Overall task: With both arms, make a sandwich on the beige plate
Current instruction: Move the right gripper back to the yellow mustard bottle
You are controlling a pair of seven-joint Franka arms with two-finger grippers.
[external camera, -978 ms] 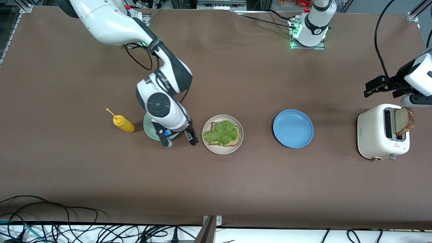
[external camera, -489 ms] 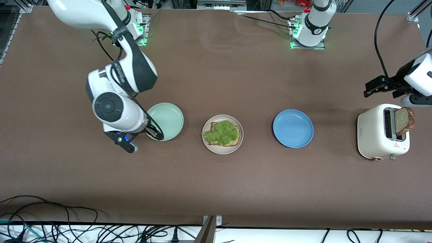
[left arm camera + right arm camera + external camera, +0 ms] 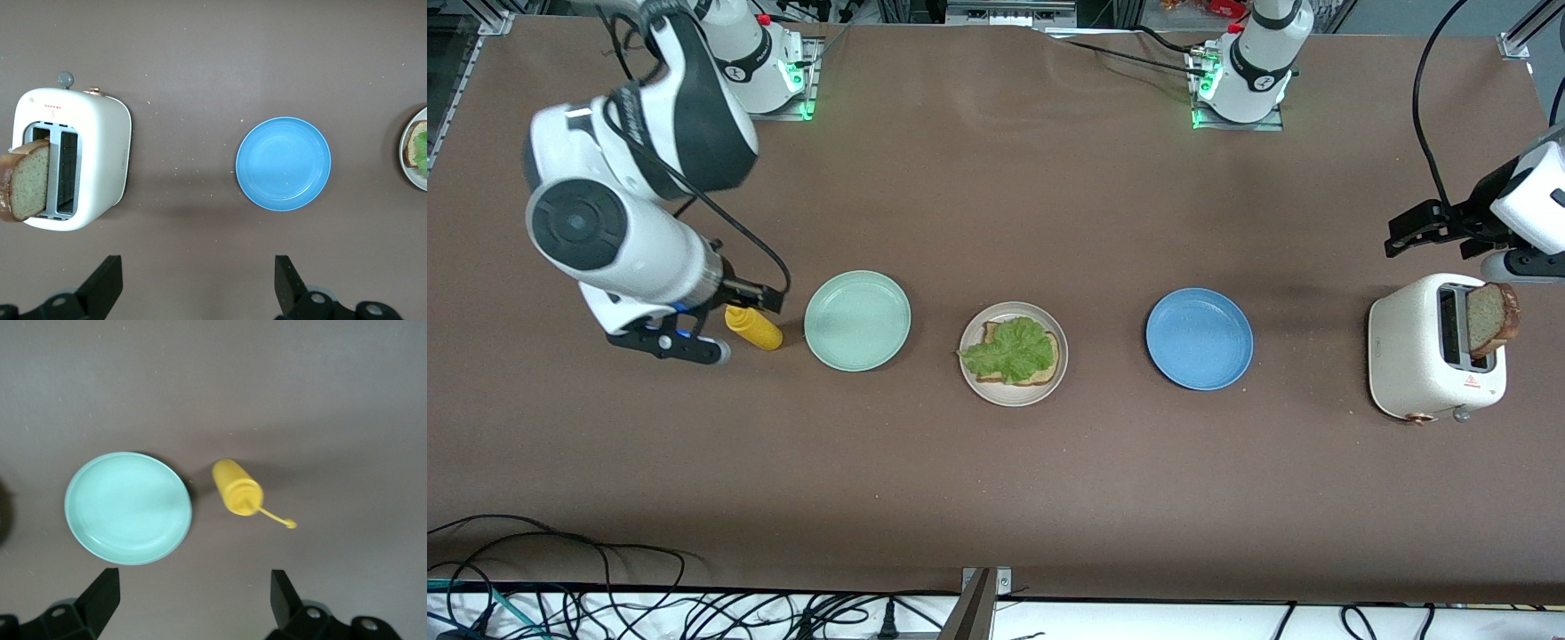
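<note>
The beige plate (image 3: 1007, 396) lies mid-table and carries a brown-crusted bread slice (image 3: 1051, 363) with a ruffled green lettuce leaf (image 3: 1009, 349) on top; its edge (image 3: 405, 148) also shows in the left wrist view. A second bread slice (image 3: 1490, 317) (image 3: 25, 181) stands upright in one slot of the white toaster (image 3: 1414, 356) (image 3: 100, 153). My left gripper (image 3: 1409, 229) (image 3: 197, 283) hangs open and empty over the table beside the toaster, waiting. My right gripper (image 3: 747, 298) (image 3: 193, 597) is open and empty, high over the yellow squeeze bottle (image 3: 753, 327) (image 3: 237, 487).
A mint green plate (image 3: 857, 320) (image 3: 128, 508) lies between the bottle and the beige plate. A blue plate (image 3: 1199, 338) (image 3: 283, 163) lies between the beige plate and the toaster. Cables run along the table edge nearest the front camera.
My right arm has swung away from the beige plate, past the mint green plate, toward its own end of the table, and now hangs over the bottle. The left arm has not moved.
</note>
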